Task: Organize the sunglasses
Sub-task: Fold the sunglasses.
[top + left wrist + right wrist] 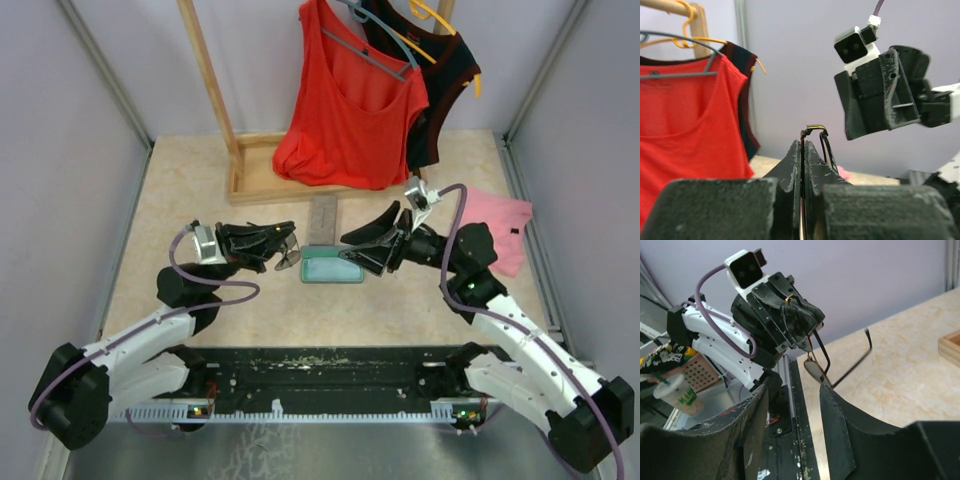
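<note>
Stowage is judged not yet done: left pincer [275, 243] is clenched on sunglasses [287, 252] held clear of surface [200, 180], just left of open case [332, 268], while right pincer [370, 247] stands released and empty facing them; no second pair is visible.

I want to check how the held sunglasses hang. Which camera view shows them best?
The right wrist view: the sunglasses dangle from the left gripper, a lens and one open arm clear. The left wrist view shows only a bit of frame above shut jaws; the top view shows them small and dark.
</note>
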`<action>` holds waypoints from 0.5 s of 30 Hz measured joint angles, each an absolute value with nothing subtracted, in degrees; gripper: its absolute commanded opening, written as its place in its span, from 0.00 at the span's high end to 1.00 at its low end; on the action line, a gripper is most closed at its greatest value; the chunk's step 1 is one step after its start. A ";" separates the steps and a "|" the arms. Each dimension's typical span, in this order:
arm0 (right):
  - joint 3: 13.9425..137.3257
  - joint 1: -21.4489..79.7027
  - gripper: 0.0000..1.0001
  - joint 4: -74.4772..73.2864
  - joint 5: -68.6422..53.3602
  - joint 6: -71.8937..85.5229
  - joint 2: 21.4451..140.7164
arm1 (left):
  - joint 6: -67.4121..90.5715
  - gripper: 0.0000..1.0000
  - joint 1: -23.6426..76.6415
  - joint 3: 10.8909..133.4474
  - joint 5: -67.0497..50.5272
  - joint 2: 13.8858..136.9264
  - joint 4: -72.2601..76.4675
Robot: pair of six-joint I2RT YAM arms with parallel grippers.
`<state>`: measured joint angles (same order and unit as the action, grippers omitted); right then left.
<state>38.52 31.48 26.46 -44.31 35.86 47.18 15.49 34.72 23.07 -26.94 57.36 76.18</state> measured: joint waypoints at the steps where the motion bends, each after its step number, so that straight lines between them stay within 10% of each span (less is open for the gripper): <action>1: 38.57 31.62 0.53 27.49 -45.10 35.24 47.62 | 17.21 1.00 34.72 22.74 -27.07 57.04 76.36; 15: 43.59 44.60 0.55 28.77 -45.67 18.39 59.88 | 29.45 1.00 34.72 21.17 -29.74 56.55 80.14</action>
<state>43.59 44.60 28.77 -45.67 18.39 59.88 29.45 34.72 21.17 -29.74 56.55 80.14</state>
